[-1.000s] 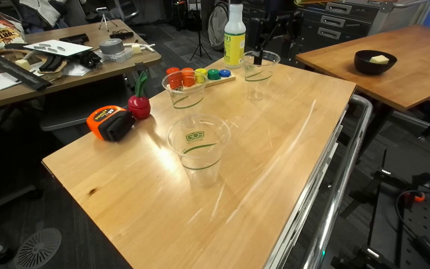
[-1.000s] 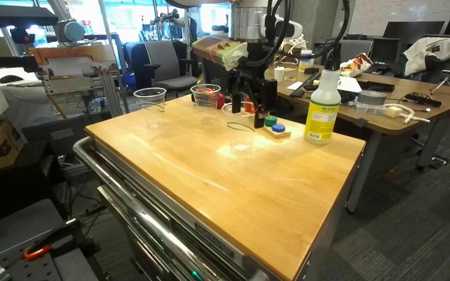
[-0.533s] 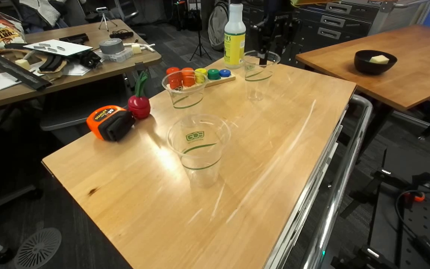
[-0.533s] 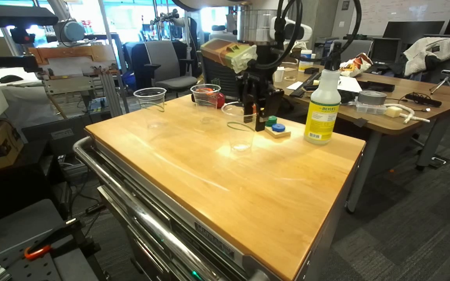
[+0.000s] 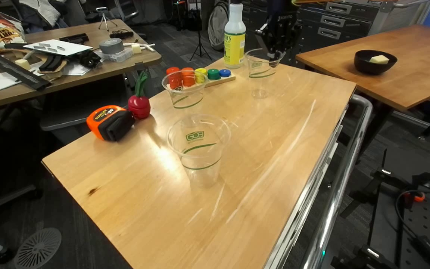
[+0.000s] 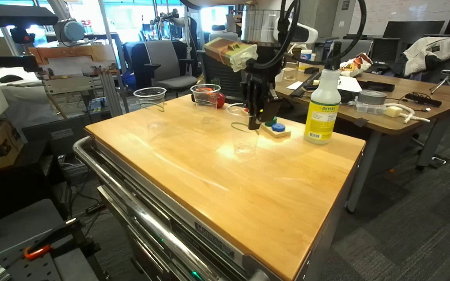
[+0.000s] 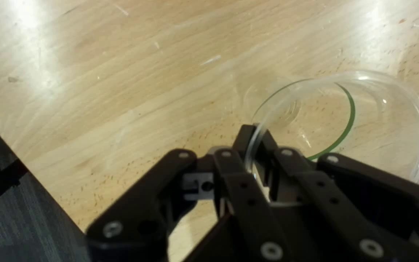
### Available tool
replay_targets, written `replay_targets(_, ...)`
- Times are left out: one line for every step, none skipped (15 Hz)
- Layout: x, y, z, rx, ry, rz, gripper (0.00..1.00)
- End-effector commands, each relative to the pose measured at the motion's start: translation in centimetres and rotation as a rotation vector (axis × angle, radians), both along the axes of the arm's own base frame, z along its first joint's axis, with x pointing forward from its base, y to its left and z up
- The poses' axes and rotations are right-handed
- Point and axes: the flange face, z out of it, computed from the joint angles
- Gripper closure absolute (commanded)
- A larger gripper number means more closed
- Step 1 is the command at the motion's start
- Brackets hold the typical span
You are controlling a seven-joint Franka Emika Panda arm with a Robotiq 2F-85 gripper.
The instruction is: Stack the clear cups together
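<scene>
In an exterior view, a clear cup (image 5: 261, 74) is at the far end of the wooden table (image 5: 267, 142), its rim clenched between the jaws of the gripper (image 7: 255, 138). A second cup (image 5: 202, 155) stands near, a third cup (image 5: 186, 97) farther off, slightly left. A yellow-labelled bottle (image 5: 234, 45) stands just left of the gripped cup.

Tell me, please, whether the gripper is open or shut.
Shut on a clear cup: in the wrist view, the tips of the gripper stand close together, with the cup's rim between them.
</scene>
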Motion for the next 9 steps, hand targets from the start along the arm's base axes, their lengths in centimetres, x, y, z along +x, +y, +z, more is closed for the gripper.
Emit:
replay_targets(1.0, -0.2, 0.1, 0.034, 0.066, -0.076, 0.98)
replay_targets(1.1, 0.0, 0.5, 0.040, 0.085, -0.087, 0.98)
replay_targets(1.3, 0.4, 1.1, 0.045, 0.103, -0.088, 0.98)
replay_targets(1.6, 1.1, 2.0, 0.043, 0.115, -0.083, 0.98)
replay_targets(2.0, 1.7, 2.9, 0.035, 0.124, -0.078, 0.98)
replay_targets(2.6, 2.7, 4.0, 0.025, 0.125, -0.070, 0.98)
replay_targets(3.1, 3.6, 5.1, 0.017, 0.118, -0.061, 0.98)
replay_targets(3.9, 4.8, 6.5, 0.014, 0.099, -0.046, 0.98)
replay_targets(4.6, 6.0, 7.8, 0.017, 0.077, -0.028, 0.98)
